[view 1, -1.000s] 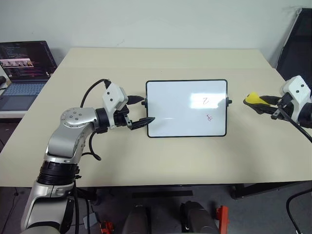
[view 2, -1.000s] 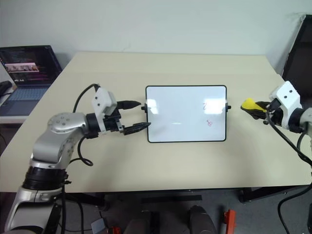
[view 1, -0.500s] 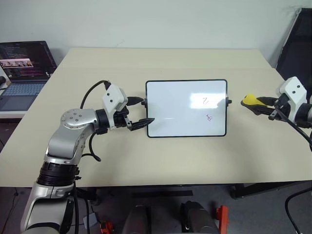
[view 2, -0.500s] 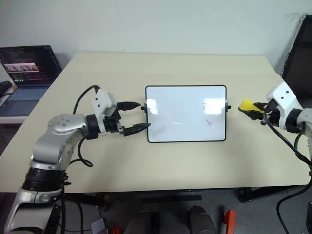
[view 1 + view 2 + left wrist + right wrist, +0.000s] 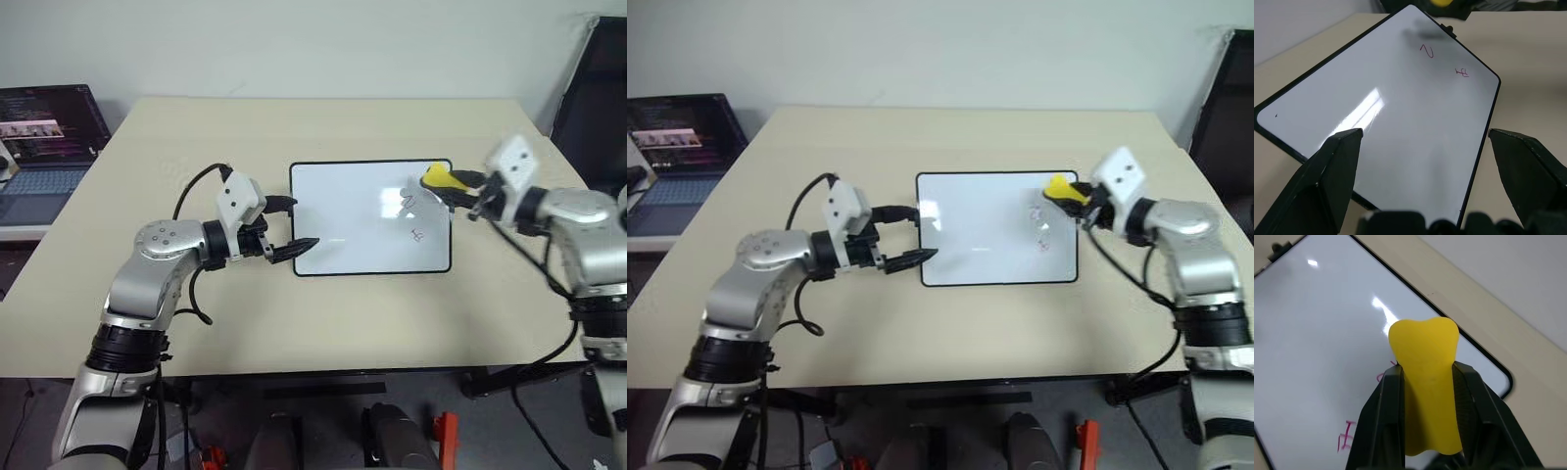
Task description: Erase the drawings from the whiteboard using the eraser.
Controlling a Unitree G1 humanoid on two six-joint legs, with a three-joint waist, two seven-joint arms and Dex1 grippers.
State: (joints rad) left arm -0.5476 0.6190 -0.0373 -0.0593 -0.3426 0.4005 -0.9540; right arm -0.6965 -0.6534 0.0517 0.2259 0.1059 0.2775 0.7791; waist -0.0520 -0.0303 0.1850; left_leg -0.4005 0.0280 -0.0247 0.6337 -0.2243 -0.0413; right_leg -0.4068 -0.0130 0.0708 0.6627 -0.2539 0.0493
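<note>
- The whiteboard (image 5: 370,217) lies flat at the centre of the beige worktop (image 5: 323,127), its long sides running from 9 o'clock to 3 o'clock in the head views.
- Two small red drawings (image 5: 412,217) sit on the right half of the board: a squiggle like a "2" (image 5: 1426,51) toward 12 o'clock, and a boxy mark (image 5: 1462,73) just below it toward 6 o'clock.
- The right end effector (image 5: 453,186) reaches in from 3 o'clock, its two black fingers clamped on the yellow eraser (image 5: 438,179).
- The eraser is pinched at its sides, its rounded front end sticking out past the fingertips (image 5: 1391,382), as the right wrist view shows.
- It is over the board's upper right corner, just beside the upper drawing at that mark's 2 o'clock; whether it touches the surface cannot be told.
- The left end effector (image 5: 296,224) comes in from 9 o'clock with its fingers spread apart, holding nothing.
- One finger (image 5: 284,203) points at the black knob on the board's left short side, the other (image 5: 299,247) lies at the board's lower left corner.
- A bright glare streak (image 5: 1361,111) crosses the board's left half.
- An open laptop (image 5: 44,147) stands on a separate surface at 9 o'clock, well apart from the board.
</note>
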